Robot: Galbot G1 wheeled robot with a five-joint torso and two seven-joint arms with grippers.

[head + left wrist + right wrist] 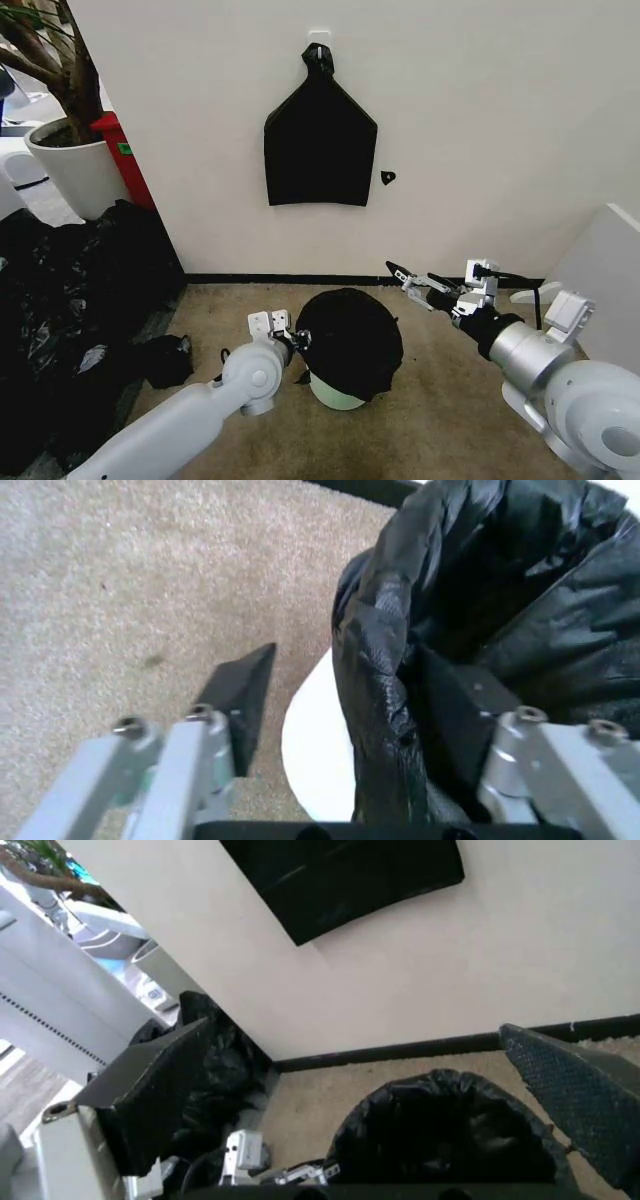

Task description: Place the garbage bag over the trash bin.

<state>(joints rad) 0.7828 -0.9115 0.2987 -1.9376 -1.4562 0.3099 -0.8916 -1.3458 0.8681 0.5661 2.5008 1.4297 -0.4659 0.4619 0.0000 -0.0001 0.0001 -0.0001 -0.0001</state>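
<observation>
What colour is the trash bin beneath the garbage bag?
White trash bin, clearest in the left wrist view.

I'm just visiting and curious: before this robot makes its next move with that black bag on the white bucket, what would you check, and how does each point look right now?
1. Garbage bag draped over the trash bin: ok, it covers the top.
2. Bag pulled down evenly: not ok, the white lower wall shows bare at the front.
3. Left gripper at the bag's edge: ok, jaws open astride a fold, nothing clamped.
4. Right gripper free of the bag: ok, open, raised beside the bin.
5. Bin upright on the carpet: ok.
6. Bag tucked around the rim: cannot tell, rim hidden.
</observation>
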